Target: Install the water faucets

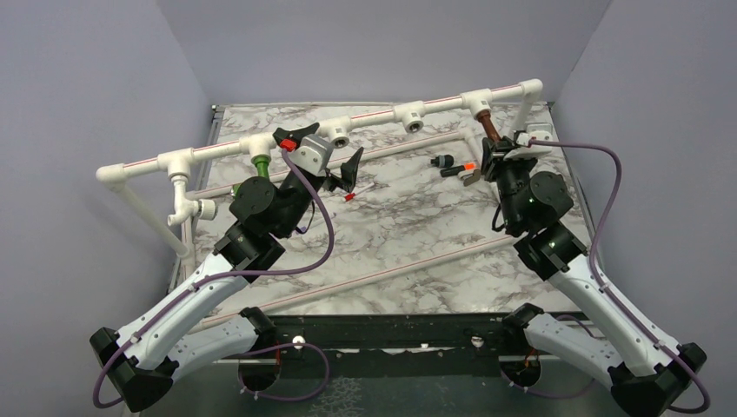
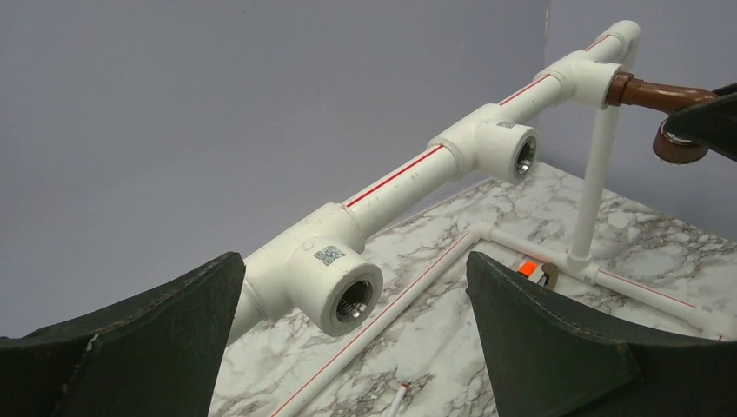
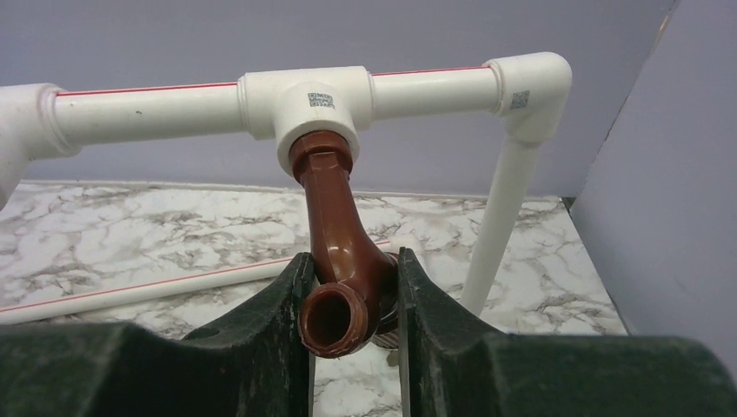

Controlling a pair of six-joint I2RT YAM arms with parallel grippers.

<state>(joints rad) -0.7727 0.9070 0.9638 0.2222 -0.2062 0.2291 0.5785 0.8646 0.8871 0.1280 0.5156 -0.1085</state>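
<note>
At the upper right of the overhead view, the copper-coloured faucet (image 1: 488, 129) hangs from the end T-fitting (image 1: 477, 102) of the white pipe frame (image 1: 382, 115). The right jaws are clamped on its lower end, with the frame's corner post (image 3: 500, 226) just beside them. At upper left, the green faucet (image 1: 260, 162) sits under another T-fitting, partly hidden by the left arm (image 1: 261, 204). The left jaws stand wide apart and hold nothing, facing two empty threaded sockets (image 2: 352, 295). A small black piece with an orange tip (image 1: 461, 168) lies on the marble bench (image 1: 408, 226) between the arms.
</note>
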